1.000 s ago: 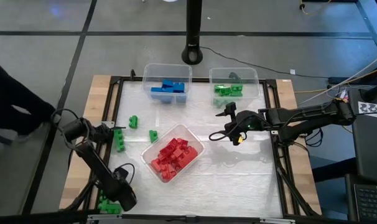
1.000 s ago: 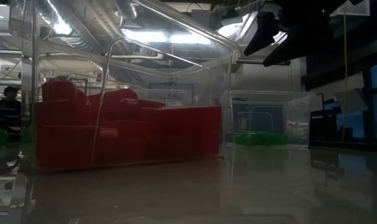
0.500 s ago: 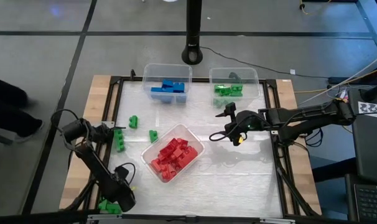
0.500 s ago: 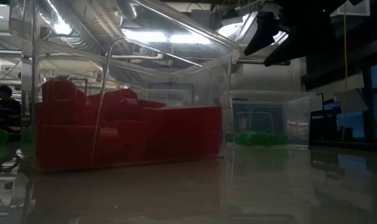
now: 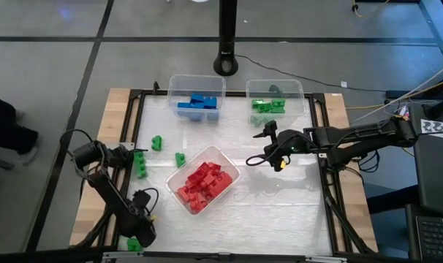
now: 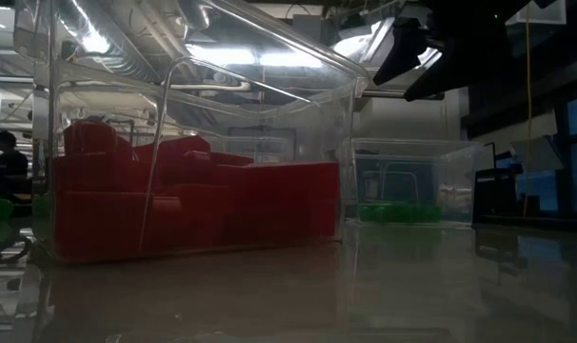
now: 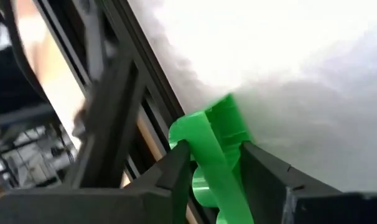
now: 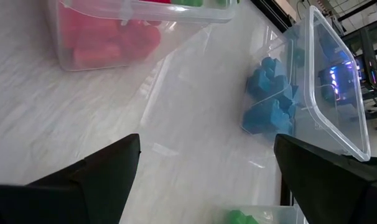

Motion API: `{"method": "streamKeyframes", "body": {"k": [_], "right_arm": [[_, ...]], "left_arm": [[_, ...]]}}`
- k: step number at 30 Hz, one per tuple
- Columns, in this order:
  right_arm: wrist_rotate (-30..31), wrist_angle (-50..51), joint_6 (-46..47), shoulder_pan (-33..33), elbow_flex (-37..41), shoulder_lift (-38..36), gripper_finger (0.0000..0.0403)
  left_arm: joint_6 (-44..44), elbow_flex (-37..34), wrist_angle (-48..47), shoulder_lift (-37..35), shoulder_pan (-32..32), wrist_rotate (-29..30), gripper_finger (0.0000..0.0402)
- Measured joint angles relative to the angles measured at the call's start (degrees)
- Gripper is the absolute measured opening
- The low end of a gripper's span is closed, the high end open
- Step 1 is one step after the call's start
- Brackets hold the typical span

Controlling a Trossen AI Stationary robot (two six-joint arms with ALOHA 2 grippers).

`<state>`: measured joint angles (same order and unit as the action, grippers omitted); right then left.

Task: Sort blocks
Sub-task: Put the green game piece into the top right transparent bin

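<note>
Left gripper (image 7: 214,163): at the near left corner of the table, its two dark fingers pressed against both sides of a green block (image 7: 216,155), gripping it right at the black table frame (image 7: 123,93)
Right gripper (image 5: 265,146): hovers above the table's middle right, between the bins, fingers spread wide, holding nothing
Red blocks (image 5: 203,181): heaped in the clear bin (image 5: 230,165) at the table's centre
Blue blocks (image 5: 199,103): in the far left bin (image 5: 175,85)
Green blocks in bin (image 5: 268,106): in the far right bin (image 5: 300,90)
Loose green blocks (image 5: 141,164): three on the left side of the table, apart from each other
</note>
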<state>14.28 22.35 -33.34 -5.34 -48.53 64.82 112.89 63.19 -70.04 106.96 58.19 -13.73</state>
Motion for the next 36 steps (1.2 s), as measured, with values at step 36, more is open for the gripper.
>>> {"method": "streamKeyframes", "body": {"k": [36], "right_arm": [[0.61,0.09,0.02,0.0,0.0,0.0,0.0372]], "left_arm": [[0.64,2.05,-5.89,-0.11,-3.77,4.83,0.0214]]}}
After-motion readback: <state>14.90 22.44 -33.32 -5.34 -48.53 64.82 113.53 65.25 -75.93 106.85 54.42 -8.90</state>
